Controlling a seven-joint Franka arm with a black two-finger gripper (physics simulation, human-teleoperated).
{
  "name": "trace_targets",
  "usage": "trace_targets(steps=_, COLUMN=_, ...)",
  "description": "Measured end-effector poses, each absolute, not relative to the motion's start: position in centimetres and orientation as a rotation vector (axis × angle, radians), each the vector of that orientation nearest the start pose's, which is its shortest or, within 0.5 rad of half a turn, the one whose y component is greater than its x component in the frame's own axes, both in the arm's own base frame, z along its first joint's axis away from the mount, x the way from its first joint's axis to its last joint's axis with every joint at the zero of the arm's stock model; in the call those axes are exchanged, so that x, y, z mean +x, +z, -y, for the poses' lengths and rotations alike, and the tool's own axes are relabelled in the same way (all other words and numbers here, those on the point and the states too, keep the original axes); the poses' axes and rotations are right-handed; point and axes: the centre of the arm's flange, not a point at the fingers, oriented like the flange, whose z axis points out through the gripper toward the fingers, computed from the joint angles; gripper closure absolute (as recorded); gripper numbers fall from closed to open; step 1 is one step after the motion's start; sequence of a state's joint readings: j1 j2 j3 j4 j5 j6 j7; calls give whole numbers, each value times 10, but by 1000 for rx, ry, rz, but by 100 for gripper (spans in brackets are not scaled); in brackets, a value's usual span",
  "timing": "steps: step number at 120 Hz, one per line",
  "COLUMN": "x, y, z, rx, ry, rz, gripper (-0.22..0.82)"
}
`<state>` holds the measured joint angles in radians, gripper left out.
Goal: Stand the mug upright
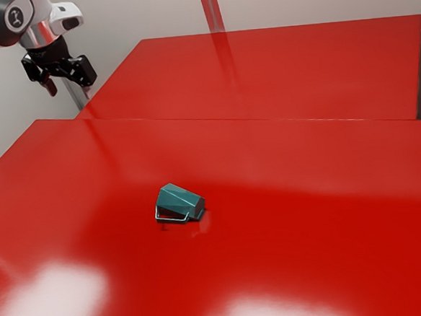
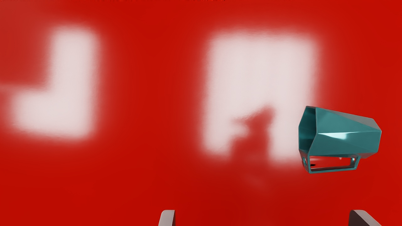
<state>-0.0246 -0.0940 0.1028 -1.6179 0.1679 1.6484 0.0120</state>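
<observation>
Up at the exterior view's upper left, the black gripper (image 1: 67, 87) hangs high, well away from the mug. A teal faceted mug (image 1: 179, 202) lies on its side on the red table, its handle against or close to the tabletop. In the wrist view the same mug (image 2: 345, 135) shows its open mouth at one end and the handle along its side. The gripper (image 2: 262, 216) is open there, its two fingertips wide apart with nothing between them.
The glossy red table (image 1: 311, 252) carries bright light reflections. Behind it stands a second red surface (image 1: 320, 71), with a red post (image 1: 212, 9) rising beyond.
</observation>
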Motion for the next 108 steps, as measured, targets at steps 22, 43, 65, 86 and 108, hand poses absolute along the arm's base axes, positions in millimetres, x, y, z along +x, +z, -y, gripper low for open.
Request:
trace_targets(steps=22, x=533, y=655, z=-61, rx=-2973, ry=-163, rz=81, gripper=0)
trace_targets(steps=43, x=549, y=629, z=-60, rx=-3008, ry=-109, rz=78, gripper=0)
trace_targets(steps=65, x=555, y=578, z=-55, rx=-3171, ry=15, rz=124, gripper=0)
trace_targets(steps=86, x=560, y=512, z=-53, rx=-3337, ry=210, rz=233, gripper=0)
trace_targets(steps=108, x=562, y=449, z=-103, rx=-3437, ry=384, rz=509, gripper=0)
